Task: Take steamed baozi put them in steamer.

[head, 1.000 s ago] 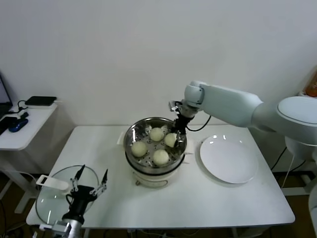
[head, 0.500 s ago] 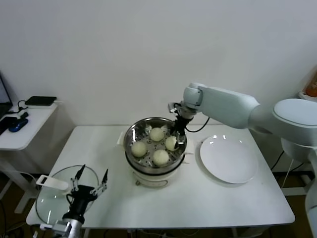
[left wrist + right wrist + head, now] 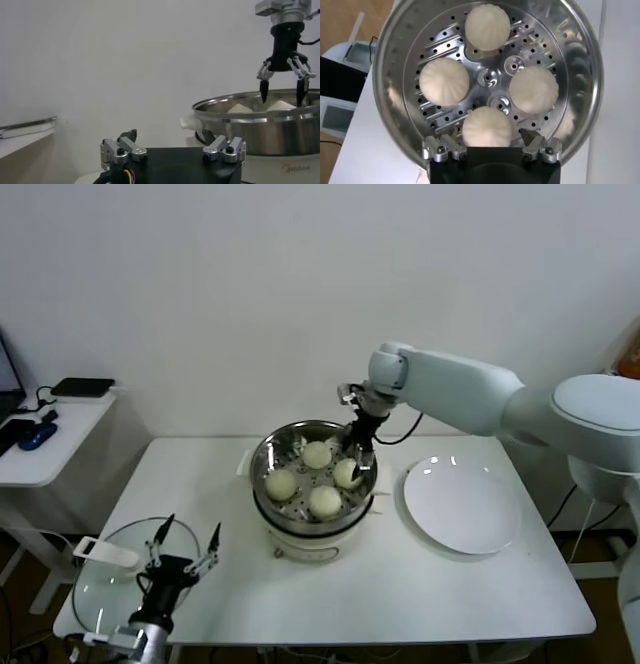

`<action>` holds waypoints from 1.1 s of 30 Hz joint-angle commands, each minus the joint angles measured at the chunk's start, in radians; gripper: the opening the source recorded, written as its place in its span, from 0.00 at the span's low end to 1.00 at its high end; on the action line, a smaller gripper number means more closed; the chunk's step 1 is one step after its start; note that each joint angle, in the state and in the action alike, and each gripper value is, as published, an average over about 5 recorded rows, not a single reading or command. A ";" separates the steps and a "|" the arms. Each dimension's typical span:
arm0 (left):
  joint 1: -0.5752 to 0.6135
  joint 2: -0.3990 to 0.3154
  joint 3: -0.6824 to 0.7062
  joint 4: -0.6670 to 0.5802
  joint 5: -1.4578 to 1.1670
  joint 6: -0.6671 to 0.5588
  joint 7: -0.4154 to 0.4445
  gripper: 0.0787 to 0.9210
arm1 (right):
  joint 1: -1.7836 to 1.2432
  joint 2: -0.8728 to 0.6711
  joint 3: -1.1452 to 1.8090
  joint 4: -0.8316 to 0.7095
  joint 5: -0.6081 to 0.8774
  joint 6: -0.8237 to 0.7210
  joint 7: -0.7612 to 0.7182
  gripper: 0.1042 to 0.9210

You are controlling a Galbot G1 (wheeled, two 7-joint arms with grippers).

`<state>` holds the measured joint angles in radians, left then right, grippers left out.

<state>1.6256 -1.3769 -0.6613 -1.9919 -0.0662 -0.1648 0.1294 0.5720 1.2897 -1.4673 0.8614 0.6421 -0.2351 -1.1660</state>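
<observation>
All four steamed baozi [image 3: 487, 126] sit inside the steamer [image 3: 312, 474], spread around the centre of its perforated steel floor and apart from one another, with the basket resting on its cream pot base near the middle of the white counter [image 3: 420, 589]. The right hand [image 3: 358, 456] hangs above the basket's right-hand side, directly over the bun nearest the plate; its fingers [image 3: 263, 89] are spread wide and grip nothing, their dark tips just clear of the bun and about level with the rim. From its own wrist camera that bun lies between the two finger bases, untouched. The flat white plate [image 3: 462, 506] lies bare on the counter just to the right of the steamer. The left hand [image 3: 182, 556] is held well above the counter's front left corner, fingers spread and holding nothing, over the round glass lid [image 3: 105, 584] that lies flat there
</observation>
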 commanded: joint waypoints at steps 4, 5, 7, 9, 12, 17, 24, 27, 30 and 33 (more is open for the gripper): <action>0.001 0.001 0.002 0.001 0.002 0.000 -0.001 0.88 | 0.102 -0.080 0.007 0.052 0.066 0.017 -0.006 0.88; -0.001 0.002 0.003 0.000 0.003 0.001 -0.001 0.88 | 0.107 -0.100 0.016 0.065 0.072 0.020 0.002 0.88; -0.009 0.004 0.006 -0.004 0.005 0.008 -0.003 0.88 | 0.108 -0.150 0.049 0.098 0.080 0.028 0.029 0.88; -0.018 0.005 0.011 -0.007 0.007 0.015 -0.006 0.88 | 0.096 -0.203 0.095 0.133 0.079 0.031 0.060 0.88; -0.025 0.004 0.018 -0.010 0.012 0.020 -0.011 0.88 | 0.065 -0.298 0.180 0.198 0.059 0.035 0.116 0.88; -0.020 -0.001 0.030 -0.017 0.020 0.018 -0.018 0.88 | -0.058 -0.455 0.365 0.313 0.010 0.052 0.224 0.88; -0.003 -0.015 0.050 -0.050 0.040 0.019 -0.025 0.88 | -0.355 -0.610 0.753 0.390 -0.064 0.117 0.428 0.88; 0.003 -0.023 0.062 -0.068 0.050 0.023 -0.029 0.88 | -0.535 -0.651 0.968 0.445 -0.082 0.136 0.519 0.88; 0.006 -0.029 0.072 -0.078 0.061 0.028 -0.034 0.88 | -0.726 -0.678 1.153 0.515 -0.099 0.163 0.626 0.88; 0.005 -0.033 0.080 -0.079 0.069 0.032 -0.040 0.88 | -0.905 -0.686 1.305 0.571 -0.117 0.211 0.725 0.88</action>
<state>1.6279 -1.4002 -0.6013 -2.0482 -0.0188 -0.1397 0.0985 0.2600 0.7749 -0.8221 1.2195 0.5939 -0.1273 -0.7997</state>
